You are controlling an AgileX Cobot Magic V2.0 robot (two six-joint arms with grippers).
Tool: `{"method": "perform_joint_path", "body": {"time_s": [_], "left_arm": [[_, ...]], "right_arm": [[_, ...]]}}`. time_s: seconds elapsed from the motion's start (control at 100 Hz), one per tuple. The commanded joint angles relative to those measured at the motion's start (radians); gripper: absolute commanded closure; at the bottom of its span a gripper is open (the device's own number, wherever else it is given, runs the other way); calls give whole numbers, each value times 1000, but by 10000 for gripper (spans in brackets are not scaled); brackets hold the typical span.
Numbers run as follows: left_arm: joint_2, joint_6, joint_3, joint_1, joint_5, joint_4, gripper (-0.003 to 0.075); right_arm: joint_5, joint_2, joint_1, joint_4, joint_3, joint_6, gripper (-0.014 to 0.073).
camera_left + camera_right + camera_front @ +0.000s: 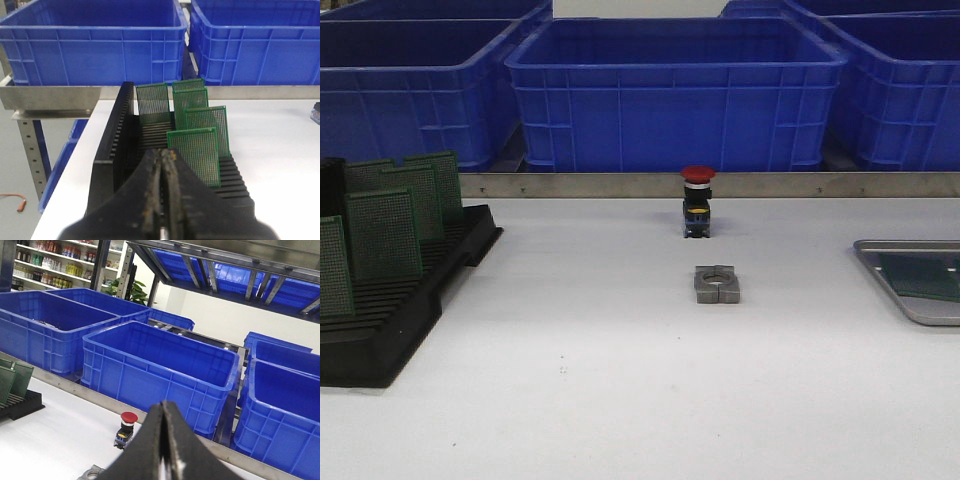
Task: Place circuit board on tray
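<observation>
circuit board (928,276) on tray (880,252), both cropped

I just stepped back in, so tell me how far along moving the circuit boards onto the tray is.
Partly done, it seems: one green board already lies on the tray at the table's right edge. Nothing is in hand; the left gripper and right gripper are both shut and empty. Several circuit boards stand in the black rack, waiting to be picked.

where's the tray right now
In the front view the tray lies at the table's far right edge, partly cut off by the frame, right of the grey metal block. A green circuit board already lies on it.
</observation>
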Motion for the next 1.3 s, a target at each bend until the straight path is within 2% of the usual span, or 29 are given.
{"method": "perform_joint_path", "body": {"time_s": [0.0, 0.19, 0.34, 1.15, 1.29], "left_arm": [[-32, -13, 49, 2, -53, 2, 741], [-30, -9, 49, 3, -49, 2, 741], [-30, -9, 49, 3, -101, -13, 741], [-30, -9, 49, 3, -101, -13, 741], [-30, -9, 49, 3, -101, -13, 741]], "right_arm": [[-25, 16, 2, 27, -27, -6, 655], [-25, 16, 2, 27, -27, -6, 655], [-25, 16, 2, 27, -27, -6, 655], [-25, 16, 2, 27, -27, -6, 655], [-102, 16, 2, 27, -24, -6, 655]]}}
